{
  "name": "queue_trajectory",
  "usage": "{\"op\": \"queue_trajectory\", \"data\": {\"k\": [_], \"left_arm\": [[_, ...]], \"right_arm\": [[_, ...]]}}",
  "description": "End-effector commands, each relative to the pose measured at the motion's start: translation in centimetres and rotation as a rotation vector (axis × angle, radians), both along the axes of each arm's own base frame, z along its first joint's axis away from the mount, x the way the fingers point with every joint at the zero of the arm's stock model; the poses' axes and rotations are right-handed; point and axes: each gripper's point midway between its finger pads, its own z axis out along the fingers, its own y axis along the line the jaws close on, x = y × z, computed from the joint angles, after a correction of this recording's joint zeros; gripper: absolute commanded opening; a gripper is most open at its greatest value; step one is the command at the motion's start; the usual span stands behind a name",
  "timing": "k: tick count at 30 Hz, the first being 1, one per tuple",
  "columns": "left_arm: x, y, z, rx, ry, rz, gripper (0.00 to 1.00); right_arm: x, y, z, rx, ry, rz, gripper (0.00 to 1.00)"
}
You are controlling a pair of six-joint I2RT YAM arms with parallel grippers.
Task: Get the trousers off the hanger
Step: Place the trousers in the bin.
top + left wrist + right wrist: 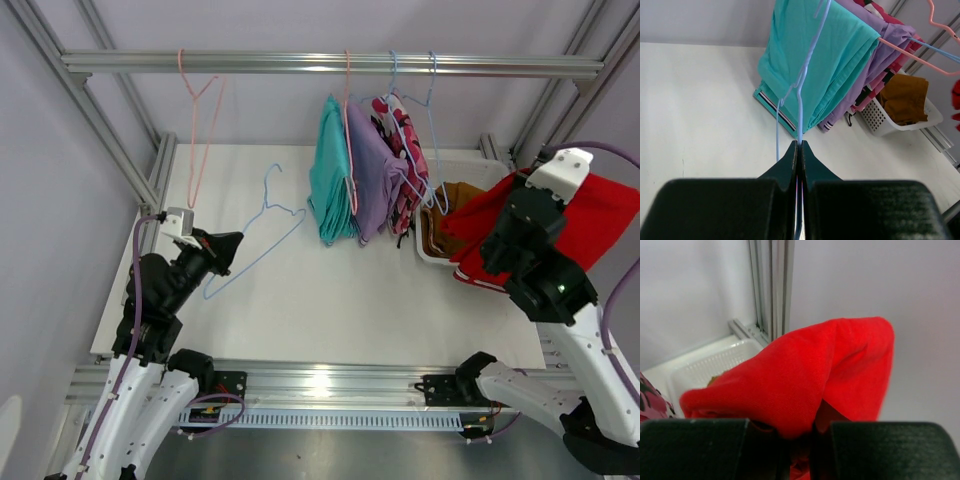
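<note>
The left claw [799, 149] is clamped on a thin light-blue wire hanger [262, 232] over the white table [330, 300]. The right claw [802, 432] grips the red cloth trousers [600, 215], raised beside the white plastic basket [428, 252] that holds the mustard-brown trousers [458, 197]. The teal trousers [328, 175], lilac trousers [372, 175] and pink camouflage trousers [412, 165] hang from the aluminium rail [300, 64].

Ref: basket [424, 252], rear-R on table [300, 290]. In it: trousers pr 1 [460, 195]. Above its R side: trousers pr 2 [600, 215], in R gripper [797, 435]. Just L of it: 3 hung prs [365, 175] on rail [300, 63]. Far L: hanger [800, 120], in L gripper [799, 145].
</note>
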Motion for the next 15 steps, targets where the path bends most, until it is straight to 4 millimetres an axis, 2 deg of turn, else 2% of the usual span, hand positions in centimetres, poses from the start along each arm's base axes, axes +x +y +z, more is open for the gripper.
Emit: {"op": "queue_trajectory", "data": {"k": [1, 6, 12, 15], "left_arm": [[-0.4, -0.5, 2.8, -0.023, -0.069, -0.031, 0.01], [-0.5, -0.7, 2.9, -0.028, -0.069, -0.044, 0.0], [-0.7, -0.7, 3.1, -0.029, -0.076, -0.047, 0.01], [-0.7, -0.7, 3.2, -0.031, -0.077, -0.048, 0.0]], "right_arm": [[2.5, 0.9, -1.4, 0.1, -0.046, 0.093, 0.0], [5.7, -0.2, -4.1, 0.106, 0.007, 0.081, 0.0], [9.3, 0.6, -6.6, 0.129, 0.047, 0.099, 0.0], [10.9, 1.1, -7.0, 0.132, 0.045, 0.129, 0.0]]}}
